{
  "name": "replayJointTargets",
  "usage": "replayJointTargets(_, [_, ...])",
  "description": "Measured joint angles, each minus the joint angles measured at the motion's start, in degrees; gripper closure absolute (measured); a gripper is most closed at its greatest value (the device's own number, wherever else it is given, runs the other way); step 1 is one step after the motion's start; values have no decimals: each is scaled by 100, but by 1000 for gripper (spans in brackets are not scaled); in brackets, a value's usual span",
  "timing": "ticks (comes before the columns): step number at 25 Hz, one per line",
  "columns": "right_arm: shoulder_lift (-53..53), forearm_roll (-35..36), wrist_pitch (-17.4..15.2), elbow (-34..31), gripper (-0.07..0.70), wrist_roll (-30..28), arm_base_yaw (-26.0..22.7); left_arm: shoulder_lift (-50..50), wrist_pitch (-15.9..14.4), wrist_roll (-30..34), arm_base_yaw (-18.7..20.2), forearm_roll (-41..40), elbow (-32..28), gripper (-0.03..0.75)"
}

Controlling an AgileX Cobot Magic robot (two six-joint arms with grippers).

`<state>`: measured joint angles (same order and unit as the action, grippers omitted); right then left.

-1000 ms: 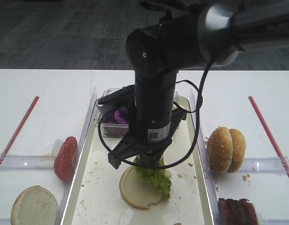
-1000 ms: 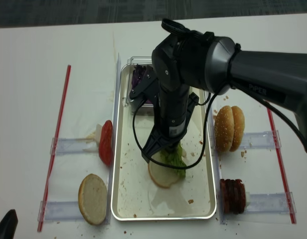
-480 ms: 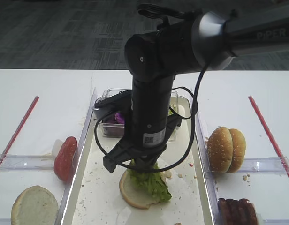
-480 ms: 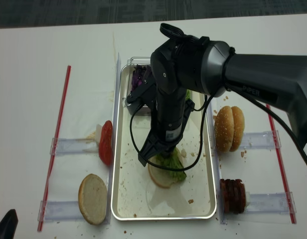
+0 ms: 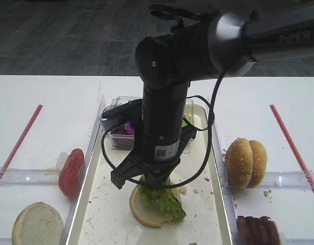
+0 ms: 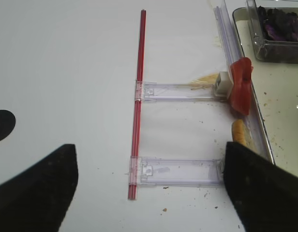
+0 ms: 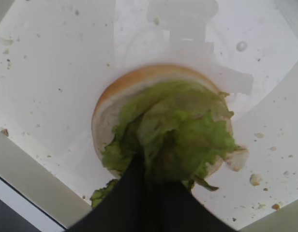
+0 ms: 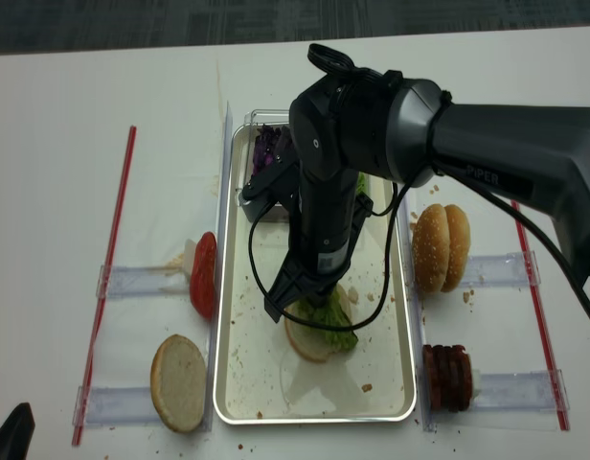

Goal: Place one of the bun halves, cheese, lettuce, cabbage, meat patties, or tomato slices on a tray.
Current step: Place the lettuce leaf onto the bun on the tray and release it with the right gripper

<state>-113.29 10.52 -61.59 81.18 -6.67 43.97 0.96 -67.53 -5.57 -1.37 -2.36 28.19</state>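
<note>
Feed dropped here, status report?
Right gripper shut on lettuce, over bun half in tray. Left gripper open, idle. Nothing blocking.

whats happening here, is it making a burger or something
Looks like it. The right claw is shut on a clump of lettuce and holds it against a bun half lying cut side up in the tray. Tomato slices, more buns and meat patties wait on racks either side. The left claw hangs open off to the left, holding nothing.
</note>
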Motion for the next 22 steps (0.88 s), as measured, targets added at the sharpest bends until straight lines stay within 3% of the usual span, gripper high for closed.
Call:
replayJointTargets(2, [0, 11, 0, 0, 491, -62, 0, 0, 0, 0, 0, 0, 0, 115])
replayJointTargets(6, [0, 23, -8, 0, 111, -161, 0, 0, 0, 0, 0, 0, 0, 115])
replayJointTargets(8, [0, 23, -12, 0, 1, -184, 0, 0, 0, 0, 0, 0, 0, 115])
replayJointTargets(12, [0, 23, -22, 0, -52, -191, 0, 0, 0, 0, 0, 0, 0, 116])
replayJointTargets(22, [52, 0, -46, 219, -58, -192, 0, 0, 0, 0, 0, 0, 0, 116])
